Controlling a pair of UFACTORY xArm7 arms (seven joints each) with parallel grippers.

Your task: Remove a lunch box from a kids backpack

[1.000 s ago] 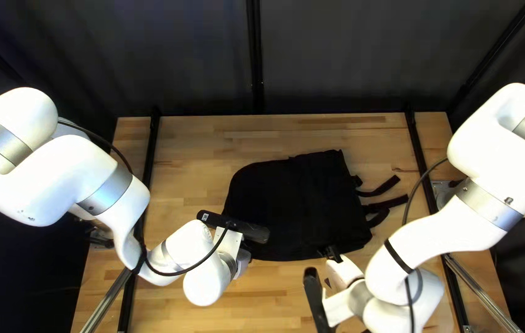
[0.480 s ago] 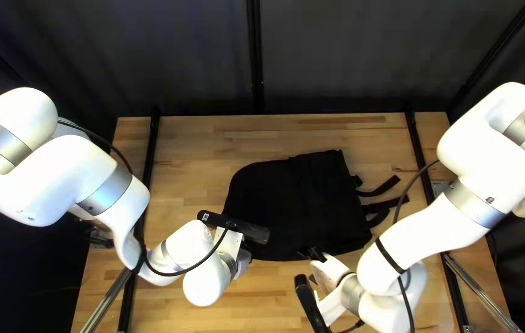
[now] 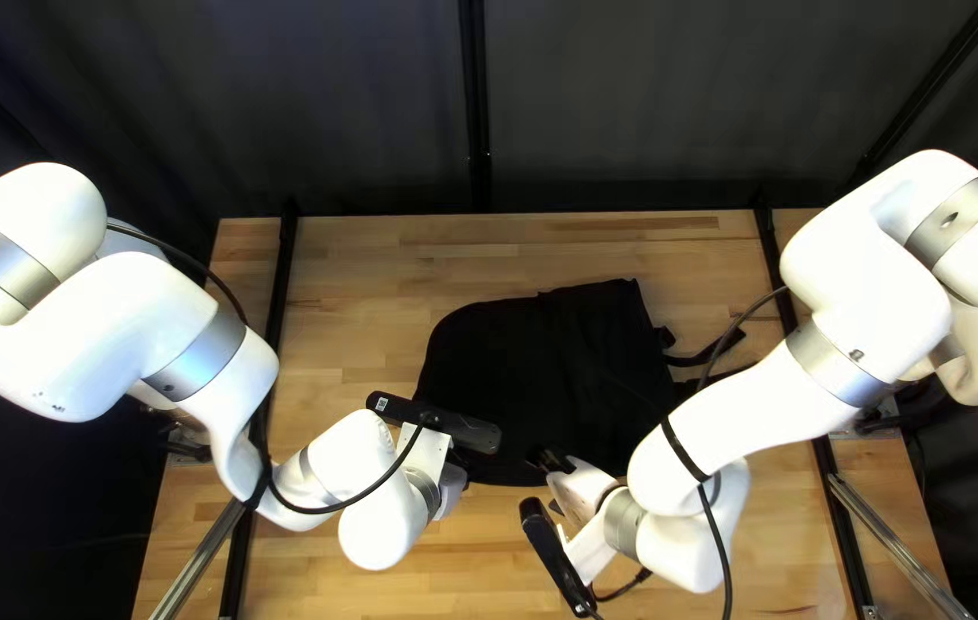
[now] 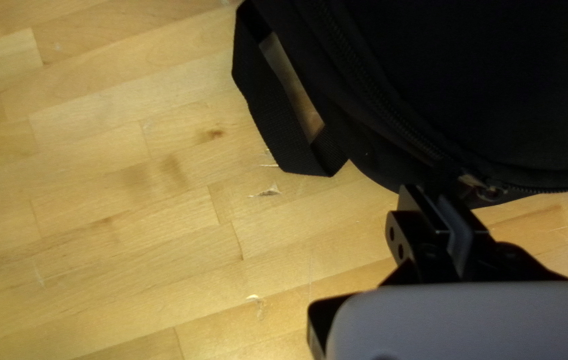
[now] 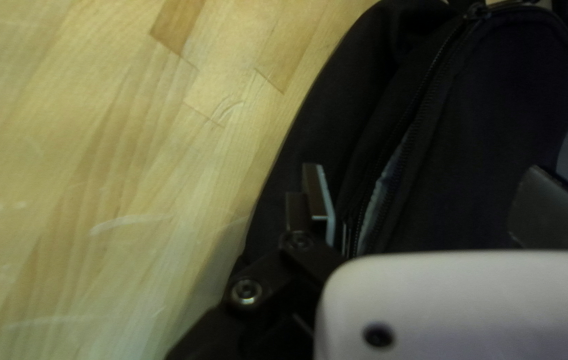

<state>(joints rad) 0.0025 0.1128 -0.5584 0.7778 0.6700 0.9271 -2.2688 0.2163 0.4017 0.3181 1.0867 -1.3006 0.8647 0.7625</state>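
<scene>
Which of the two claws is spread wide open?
The right gripper: its fingers stand far apart at the black backpack, while the left gripper is closed on the backpack's edge.

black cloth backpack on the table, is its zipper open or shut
Open, at least partly: right wrist view shows pale grey material between the black zipper teeth.

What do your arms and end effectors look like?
My left arm and right arm are white and rounded, with silver-grey rings, black cables and black straps. Each wrist carries a black bar. My left end effector and right end effector have black links and dark fingers with greyer inner faces.
</scene>
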